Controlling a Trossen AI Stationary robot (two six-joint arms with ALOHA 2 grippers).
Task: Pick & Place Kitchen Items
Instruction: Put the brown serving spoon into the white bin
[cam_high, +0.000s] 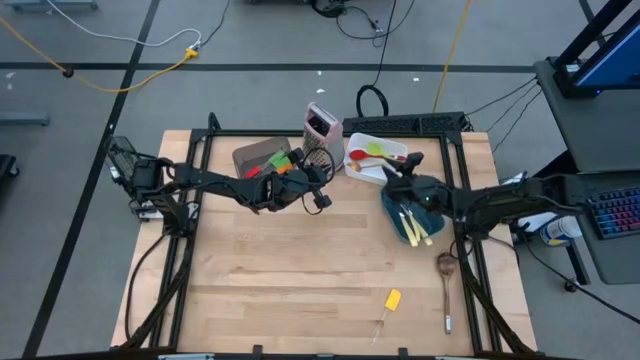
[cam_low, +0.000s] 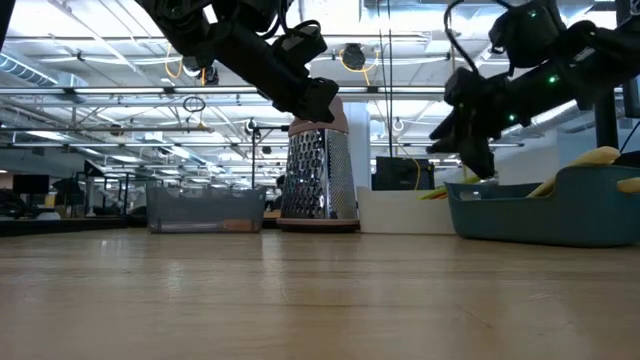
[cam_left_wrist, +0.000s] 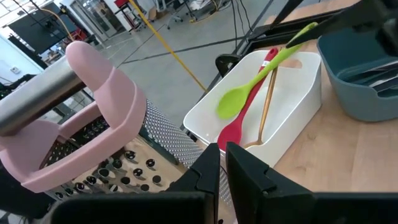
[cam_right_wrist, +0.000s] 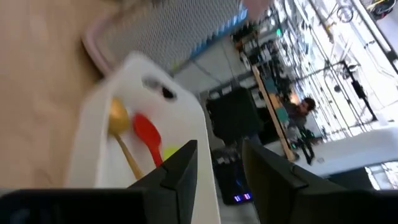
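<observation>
The left gripper (cam_high: 322, 192) hung above the counter (cam_high: 300, 280) just beside the metal grater (cam_high: 320, 128) with the pink trim, and its fingers (cam_left_wrist: 249, 171) stood almost together with nothing between them. The right gripper (cam_high: 392, 178) was over the near edge of the white container (cam_high: 352, 150), next to the teal container (cam_high: 392, 212); its fingers (cam_right_wrist: 180, 165) stood apart with a clear gap, and nothing was held between them. In the white container lay a green silicone spoon (cam_left_wrist: 249, 84), a red silicone spoon (cam_left_wrist: 244, 118) and a gold spoon (cam_right_wrist: 118, 121), touching one another. Cream-handled knives (cam_high: 415, 226) lay in the teal container. The grey container (cam_high: 258, 158) beside the grater held red, green and orange utensils, partly hidden by the left arm. On the bare counter, a wooden spoon (cam_high: 445, 270) lay near the right edge and a yellow mini spatula (cam_high: 392, 300) lay near the front, well apart from the containers.
</observation>
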